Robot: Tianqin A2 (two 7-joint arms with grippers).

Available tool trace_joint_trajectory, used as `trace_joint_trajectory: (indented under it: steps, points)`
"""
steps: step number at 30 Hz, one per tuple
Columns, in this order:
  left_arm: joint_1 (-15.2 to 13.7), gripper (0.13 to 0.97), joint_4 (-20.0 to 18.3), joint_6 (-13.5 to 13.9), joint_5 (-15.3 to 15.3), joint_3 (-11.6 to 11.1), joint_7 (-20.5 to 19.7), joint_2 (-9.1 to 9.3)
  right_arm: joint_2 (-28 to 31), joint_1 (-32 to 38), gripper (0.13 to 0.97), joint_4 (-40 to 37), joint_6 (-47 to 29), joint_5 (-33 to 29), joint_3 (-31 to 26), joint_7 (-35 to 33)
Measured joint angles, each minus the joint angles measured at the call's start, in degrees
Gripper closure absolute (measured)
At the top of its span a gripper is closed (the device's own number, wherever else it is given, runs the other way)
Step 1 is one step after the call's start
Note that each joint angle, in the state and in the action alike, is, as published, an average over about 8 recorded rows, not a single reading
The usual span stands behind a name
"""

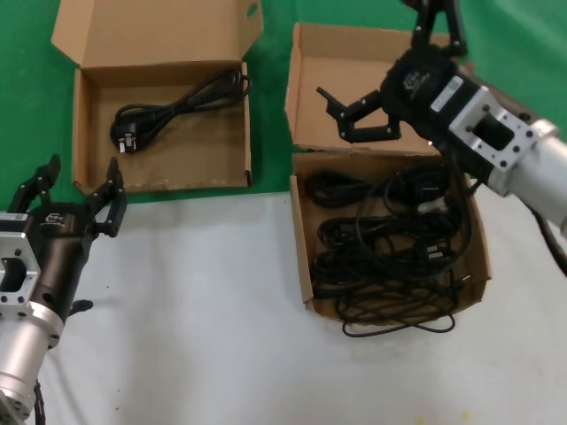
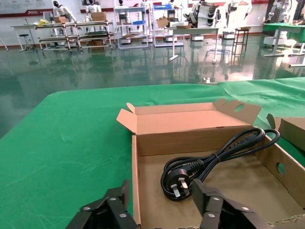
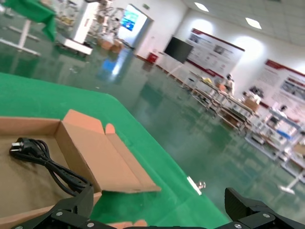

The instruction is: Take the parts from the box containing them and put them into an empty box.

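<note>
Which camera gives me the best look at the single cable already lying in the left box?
The left wrist view: the cable lies on the box floor close up, plug pins and coiled cord clear. The head view shows it whole but small, from above. The right wrist view catches only its plug end and some cord, off to the left.

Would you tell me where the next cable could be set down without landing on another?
The left box has bare floor in front of its single cable. White table between both cartons is free. The right box is crowded with tangled cables.
</note>
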Motion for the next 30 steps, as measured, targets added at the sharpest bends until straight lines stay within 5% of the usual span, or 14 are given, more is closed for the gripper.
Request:
trace_joint_trajectory:
  steps: [21, 30]
  points:
    - [0.4, 0.281, 0.2, 0.2, 0.5, -0.6, -0.3, 0.29, -2.8, -12.4, 0.129, 0.4, 9.1, 7.1, 5.1, 3.8]
    - [0.6, 0.174, 0.2, 0.3, 0.7, -0.9, -0.5, 0.42, -4.0, -17.7, 0.129, 0.6, 13.0, 10.1, 7.3, 5.4]
